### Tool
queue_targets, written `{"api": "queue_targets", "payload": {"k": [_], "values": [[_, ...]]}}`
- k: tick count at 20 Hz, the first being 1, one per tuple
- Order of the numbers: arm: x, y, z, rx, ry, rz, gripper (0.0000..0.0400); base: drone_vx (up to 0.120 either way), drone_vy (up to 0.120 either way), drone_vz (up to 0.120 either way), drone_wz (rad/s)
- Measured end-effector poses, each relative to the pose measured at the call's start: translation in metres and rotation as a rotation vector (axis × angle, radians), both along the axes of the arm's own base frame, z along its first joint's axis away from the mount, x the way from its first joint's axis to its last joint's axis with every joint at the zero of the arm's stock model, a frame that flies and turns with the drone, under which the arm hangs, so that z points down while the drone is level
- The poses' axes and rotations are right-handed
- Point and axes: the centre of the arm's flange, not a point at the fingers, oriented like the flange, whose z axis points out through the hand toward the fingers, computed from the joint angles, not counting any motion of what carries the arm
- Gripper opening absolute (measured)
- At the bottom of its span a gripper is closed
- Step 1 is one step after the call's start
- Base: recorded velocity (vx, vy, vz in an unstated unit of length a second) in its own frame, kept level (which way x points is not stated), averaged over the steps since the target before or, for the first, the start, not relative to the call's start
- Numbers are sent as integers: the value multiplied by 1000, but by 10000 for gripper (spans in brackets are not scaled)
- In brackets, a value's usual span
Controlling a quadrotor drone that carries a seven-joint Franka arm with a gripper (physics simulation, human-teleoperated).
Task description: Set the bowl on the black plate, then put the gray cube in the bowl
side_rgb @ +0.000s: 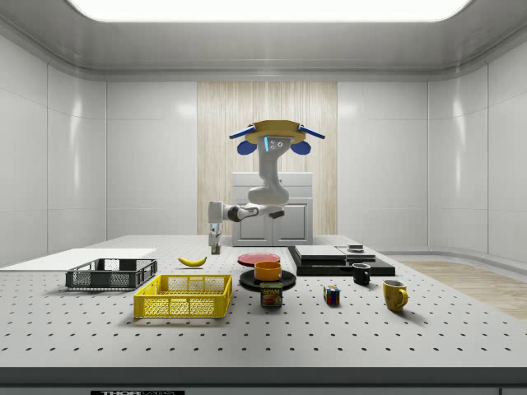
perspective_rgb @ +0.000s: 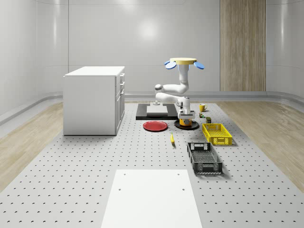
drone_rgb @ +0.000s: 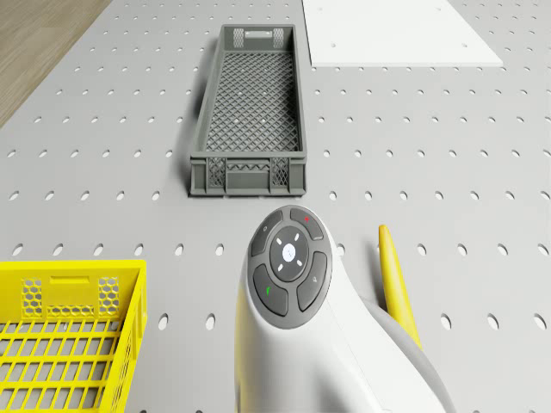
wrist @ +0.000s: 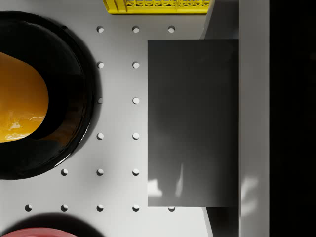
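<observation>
Gray cube (wrist: 192, 123) beside bowl (wrist: 22, 98) on black plate (wrist: 74, 74).

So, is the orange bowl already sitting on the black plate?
Yes, in the side view the orange bowl rests on top of the black plate, beside the yellow basket.

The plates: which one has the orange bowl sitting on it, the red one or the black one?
The black plate has the orange bowl on it. The red plate beside it has nothing on top.
</observation>
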Motion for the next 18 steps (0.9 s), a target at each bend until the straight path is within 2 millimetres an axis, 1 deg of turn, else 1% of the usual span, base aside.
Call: {"api": "queue_targets", "payload": {"k": [9, 12, 18], "values": [[0, 0, 0, 0, 0, 0, 250, -120, 4, 0, 0], [0, 0, 0, 0, 0, 0, 250, -120, 93, 0, 0], [0, 0, 0, 0, 0, 0, 250, -120, 0, 0, 0]]}}
